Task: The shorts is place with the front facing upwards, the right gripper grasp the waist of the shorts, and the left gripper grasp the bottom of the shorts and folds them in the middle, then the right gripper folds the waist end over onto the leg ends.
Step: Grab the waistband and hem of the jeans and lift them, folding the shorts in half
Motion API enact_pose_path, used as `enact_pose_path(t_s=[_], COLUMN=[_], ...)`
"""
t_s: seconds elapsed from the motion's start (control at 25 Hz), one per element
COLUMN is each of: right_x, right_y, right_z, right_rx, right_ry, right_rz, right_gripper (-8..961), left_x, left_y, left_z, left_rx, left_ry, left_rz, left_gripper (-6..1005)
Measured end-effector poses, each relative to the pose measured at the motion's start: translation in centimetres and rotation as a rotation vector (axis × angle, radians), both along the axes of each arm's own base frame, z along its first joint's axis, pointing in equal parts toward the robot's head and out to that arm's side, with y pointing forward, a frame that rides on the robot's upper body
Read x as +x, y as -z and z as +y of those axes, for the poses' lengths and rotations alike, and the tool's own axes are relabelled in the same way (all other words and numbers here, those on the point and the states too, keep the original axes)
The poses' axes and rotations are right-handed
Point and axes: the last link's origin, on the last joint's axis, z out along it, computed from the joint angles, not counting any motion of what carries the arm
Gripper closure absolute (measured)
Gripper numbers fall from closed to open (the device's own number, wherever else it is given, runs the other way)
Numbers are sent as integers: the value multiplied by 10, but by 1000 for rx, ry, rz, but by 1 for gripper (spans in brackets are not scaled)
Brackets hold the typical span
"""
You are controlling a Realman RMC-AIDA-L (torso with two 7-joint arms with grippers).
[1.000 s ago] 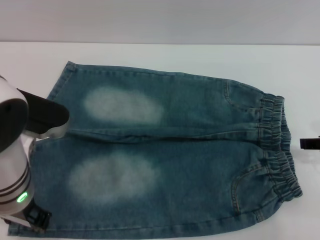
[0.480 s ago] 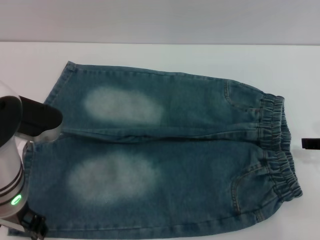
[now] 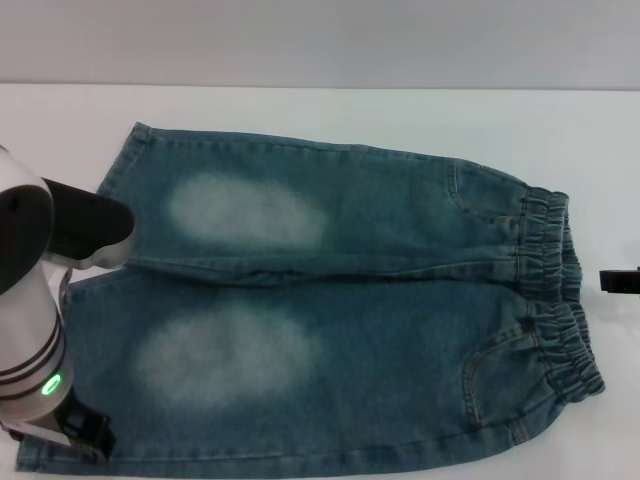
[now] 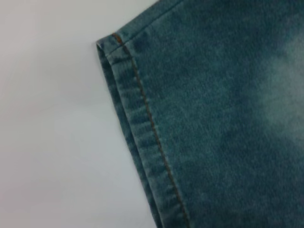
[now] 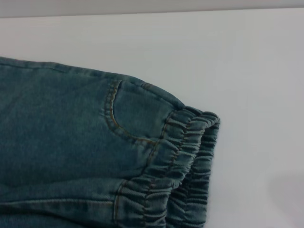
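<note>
The blue-green denim shorts [image 3: 380, 330] lie flat on the white table, front up, with a pale patch on each leg. The ruffled waist [image 3: 555, 300] is at the right and also shows in the right wrist view [image 5: 185, 166], beside a tan-stitched pocket [image 5: 128, 118]. The bottom hems are at the left; the far leg's hem [image 3: 118, 172] is in sight, and a hem corner [image 4: 137, 109] fills the left wrist view. My left gripper [image 3: 85, 435] hangs over the near leg's hem at the lower left. My right gripper [image 3: 620, 283] peeks in at the right edge, just beyond the waist.
The white table [image 3: 330, 115] runs behind the shorts to a grey wall. My left arm's white-silver body [image 3: 30, 330] with its green ring light [image 3: 50, 384] covers part of the near leg's hem.
The left arm dipped left and down half a second ago, then came back right and slightly up over the near hem. The right gripper barely shifted. The shorts lie unchanged.
</note>
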Motion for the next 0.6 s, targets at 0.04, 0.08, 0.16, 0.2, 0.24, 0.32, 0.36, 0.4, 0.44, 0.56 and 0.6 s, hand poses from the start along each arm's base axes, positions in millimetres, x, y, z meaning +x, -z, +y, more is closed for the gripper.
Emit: enact_pose_path(t_s=[0.04,0.08,0.16,0.2,0.24,0.32,0.36,0.4,0.44,0.56,0.6], right_x=[0,-1,-1,-2,-2,-3,-3,-4,-4,-4,-4], right_y=[0,0,0,0,0,0,1,1,1,0,0], right_z=[0,0,1,1,1,1,1,1,1,1,1], right_rx=[-1,-2,-4,-4,-5,-7,-8,-9,-9,-8,-8], right_ry=[-1,-3,-5,-7,-7,-8,-9,-9,-9,-8,-8], right_rz=[-1,-1,-2,-1,0,1,1,2,2,2,2], right_gripper=[377,377,377,377,377,377,377,377,377,377,377], left_x=[0,0,-4,-8,-8,-12,-12,-12,-12,-11,-11], left_y=[0,0,0,0,0,0,1,1,1,1,1], left_z=[0,0,1,1,1,2,2,2,2,2,2], left_rx=[0,0,19,25,25,24,23,21,21,17,15], left_ry=[0,0,-10,-20,-20,-33,-33,-33,-33,-33,-34], left_rz=[0,0,-1,6,6,10,10,8,8,10,11], left_gripper=[240,240,241,241,241,241,242,242,242,243,243])
